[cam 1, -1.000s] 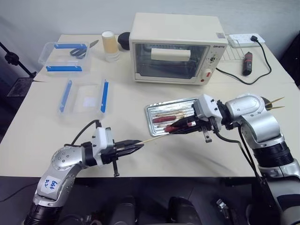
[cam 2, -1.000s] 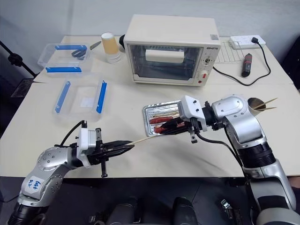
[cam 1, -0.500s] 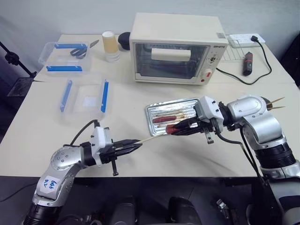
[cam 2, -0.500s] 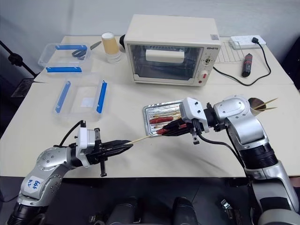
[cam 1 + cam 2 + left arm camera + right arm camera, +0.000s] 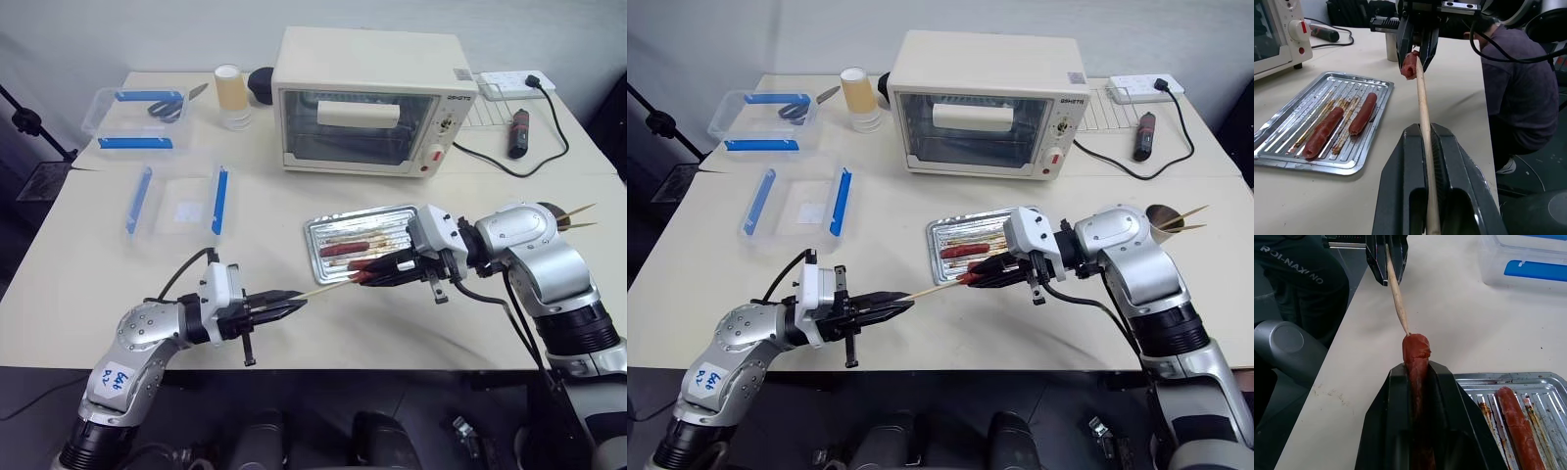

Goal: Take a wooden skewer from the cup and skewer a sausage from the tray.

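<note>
My left gripper (image 5: 291,305) is shut on the wooden skewer (image 5: 323,288), which runs level toward the right. My right gripper (image 5: 375,273) is shut on a reddish-brown sausage (image 5: 1415,352), held just in front of the tray (image 5: 315,238). The skewer's tip (image 5: 1422,105) meets the sausage's near end (image 5: 1409,64). Two more sausages (image 5: 1362,113) lie side by side in the greasy metal tray. The cup (image 5: 1161,215) stands at the far right behind my right arm, with skewers sticking out of it.
A toaster oven (image 5: 367,98) stands behind the tray. Clear plastic boxes with blue clips (image 5: 176,201) sit at the left, a yellowish cup on a clear cup (image 5: 230,93) at the back. A power strip and cable (image 5: 509,83) lie at the back right. A person sits beside the table (image 5: 1518,83).
</note>
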